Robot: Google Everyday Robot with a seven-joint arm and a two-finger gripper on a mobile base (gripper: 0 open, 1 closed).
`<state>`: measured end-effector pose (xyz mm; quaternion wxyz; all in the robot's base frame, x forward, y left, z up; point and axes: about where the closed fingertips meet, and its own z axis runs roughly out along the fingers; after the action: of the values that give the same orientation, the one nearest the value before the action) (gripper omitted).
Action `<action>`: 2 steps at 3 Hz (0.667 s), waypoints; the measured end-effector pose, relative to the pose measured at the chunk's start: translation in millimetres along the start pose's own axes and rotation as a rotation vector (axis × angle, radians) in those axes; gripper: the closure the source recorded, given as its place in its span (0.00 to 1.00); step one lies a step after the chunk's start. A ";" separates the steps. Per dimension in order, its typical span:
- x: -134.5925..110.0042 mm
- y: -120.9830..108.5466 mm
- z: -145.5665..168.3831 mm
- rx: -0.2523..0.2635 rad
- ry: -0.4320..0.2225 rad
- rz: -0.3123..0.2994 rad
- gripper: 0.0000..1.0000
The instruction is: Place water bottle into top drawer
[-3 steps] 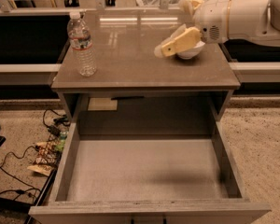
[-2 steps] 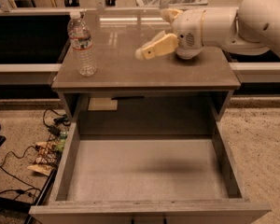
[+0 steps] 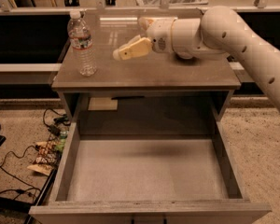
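Reach phase: the gripper (image 3: 119,54), fully open, hangs over the cabinet top (image 3: 177,73) near the upright water bottle (image 3: 82,43), not touching; the next move likely calls for enclosing the bottle, then lowering it into the open top drawer (image 3: 147,169)

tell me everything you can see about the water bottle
The water bottle is small, clear plastic, with a white cap, ribbed body and a white-and-red label band. It stands upright on the left of the cabinet top, touching nothing else. The gripper hovers to its right, apart from it. The top drawer below is open; the bottle is not in it.
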<state>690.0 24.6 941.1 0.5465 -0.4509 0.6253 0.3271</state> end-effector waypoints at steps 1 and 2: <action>-0.5 -4.3 36.4 -0.033 -0.033 0.008 0.00; 1.1 -8.9 74.1 -0.053 -0.068 0.029 0.00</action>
<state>726.9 87.8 926.8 0.5504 -0.4448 0.6040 0.3666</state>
